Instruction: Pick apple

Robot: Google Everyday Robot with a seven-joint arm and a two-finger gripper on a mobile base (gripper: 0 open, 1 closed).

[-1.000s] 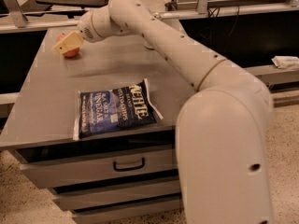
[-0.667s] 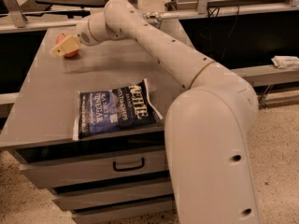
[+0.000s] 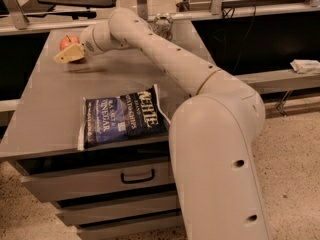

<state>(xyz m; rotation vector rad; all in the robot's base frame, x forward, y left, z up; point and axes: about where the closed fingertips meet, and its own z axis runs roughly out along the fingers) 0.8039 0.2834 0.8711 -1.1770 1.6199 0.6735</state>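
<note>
The apple is small, round and red-orange, and sits at the far left corner of the grey cabinet top. My gripper is at the end of the long white arm, just in front of and slightly below the apple, partly covering its lower side. I cannot tell whether it touches the apple.
A dark blue chip bag lies flat near the cabinet's front edge. Drawers with a handle are below. My arm's big white elbow fills the right foreground. A shelf with a white packet is at right. Dark tables stand behind.
The arm's body has shifted left in the view. The gripper stays at the apple's near side, a little lower, and more of the apple shows above it.
</note>
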